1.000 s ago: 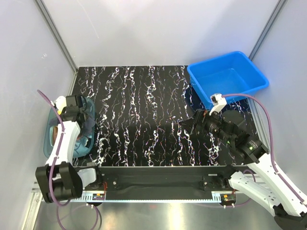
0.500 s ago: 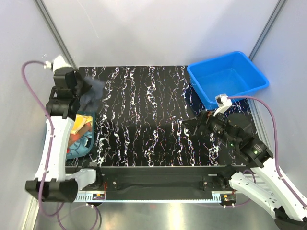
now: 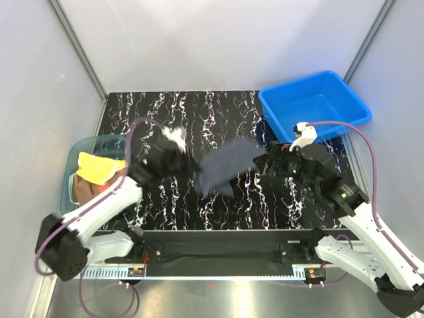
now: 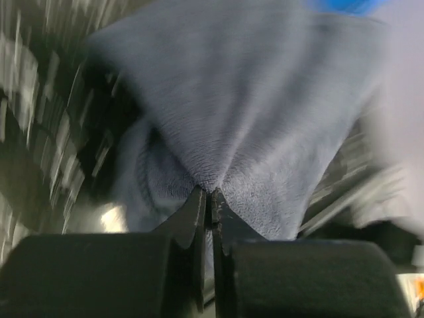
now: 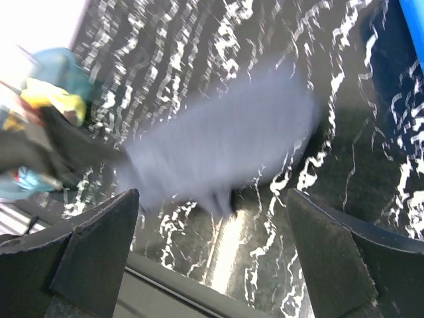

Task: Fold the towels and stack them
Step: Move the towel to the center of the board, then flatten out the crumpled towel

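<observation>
One dark slate-blue soft cloth towel [image 3: 226, 165] is in hand: the left gripper [image 4: 209, 195] is clamped on its bunched edge, and it hangs blurred over the middle of the black white-veined table [image 3: 172, 112], well apart from the translucent teal tub [image 3: 71, 156] holding a pale yellow towel [image 3: 96, 167]. The right gripper [image 3: 265, 164] hovers just beside the cloth, jaws spread wide and empty. Next, I judge, the cloth must be spread flat for folding.
</observation>
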Controlling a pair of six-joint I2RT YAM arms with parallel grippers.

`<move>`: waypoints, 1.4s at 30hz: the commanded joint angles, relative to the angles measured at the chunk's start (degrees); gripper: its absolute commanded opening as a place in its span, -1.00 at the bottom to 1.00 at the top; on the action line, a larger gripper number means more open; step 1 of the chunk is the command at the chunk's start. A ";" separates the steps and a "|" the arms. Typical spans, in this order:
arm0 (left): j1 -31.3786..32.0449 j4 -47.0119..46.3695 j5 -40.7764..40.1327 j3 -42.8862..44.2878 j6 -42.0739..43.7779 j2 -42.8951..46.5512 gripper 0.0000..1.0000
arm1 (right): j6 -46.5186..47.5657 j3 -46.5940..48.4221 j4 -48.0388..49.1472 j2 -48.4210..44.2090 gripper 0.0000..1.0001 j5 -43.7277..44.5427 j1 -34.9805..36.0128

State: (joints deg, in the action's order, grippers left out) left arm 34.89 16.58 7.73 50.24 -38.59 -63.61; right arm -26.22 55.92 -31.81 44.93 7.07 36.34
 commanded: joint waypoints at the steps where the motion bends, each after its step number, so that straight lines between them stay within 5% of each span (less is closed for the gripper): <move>1: 0.61 -0.31 -6.12 -10.31 -6.49 -0.46 -0.79 | -1.63 0.33 -1.06 3.66 0.99 2.51 0.31; 2: 0.53 -0.67 -6.93 -12.08 -6.93 -0.11 -0.63 | -2.51 -0.72 -0.71 4.72 0.99 2.42 0.31; 3: 0.53 -0.76 -7.54 -14.53 -7.11 0.33 -0.22 | -3.48 -1.51 -0.18 5.69 0.99 2.33 0.40; 6: 0.53 0.56 -11.76 -13.16 -5.54 2.09 0.26 | -7.87 -4.76 2.80 10.61 0.87 2.86 0.40; 10: -0.09 -1.90 -14.49 -4.49 3.75 -1.23 0.40 | -14.98 -8.28 8.58 18.59 0.43 4.53 0.31; 13: -1.67 -0.41 -8.28 5.97 8.60 -10.02 0.24 | -17.99 -10.74 11.07 23.18 0.28 3.30 0.31; 16: 2.62 -6.35 5.52 7.07 12.91 -12.67 0.14 | -20.09 -12.58 10.46 23.81 0.12 5.75 0.14; 21: 23.07 -9.72 -7.34 8.29 26.87 -16.27 0.12 | -17.31 -10.76 3.96 13.90 0.06 10.61 -10.70; 25: 28.89 -11.12 -12.37 10.23 30.23 -22.68 0.11 | -14.04 -6.28 2.29 9.49 0.07 5.68 -22.51; 38: 35.68 -8.85 -19.94 24.11 27.95 -48.96 -0.01 | -12.28 -7.05 3.68 4.82 0.11 0.05 -23.24; 42: 35.68 -6.04 -25.47 24.56 27.08 -50.38 -0.51 | -11.93 -8.63 4.21 4.56 0.10 -0.57 -23.24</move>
State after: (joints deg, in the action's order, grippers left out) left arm 70.85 10.00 -11.03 73.01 -10.96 -113.65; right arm -39.22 47.97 -29.65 50.46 7.81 13.06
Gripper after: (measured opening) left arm 0.348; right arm 0.550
